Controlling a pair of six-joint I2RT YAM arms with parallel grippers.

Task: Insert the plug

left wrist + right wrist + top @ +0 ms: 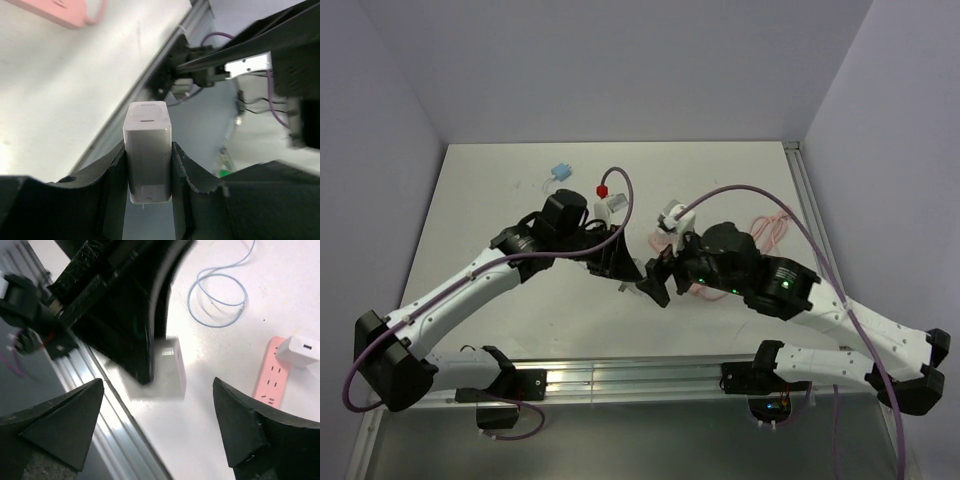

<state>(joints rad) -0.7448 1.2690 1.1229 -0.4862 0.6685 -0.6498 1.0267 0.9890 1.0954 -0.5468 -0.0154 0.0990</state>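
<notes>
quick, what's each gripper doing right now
left gripper: closed on the white charger
right gripper: open, holding nothing

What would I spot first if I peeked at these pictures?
The left end effector pinches a white plug over the middle of the table, right in front of the open right end effector. Nearby lies a pink power strip with another white plug already in it.

plug (167,372) motion-blurred, pink power strip (60,11) cropped
</notes>
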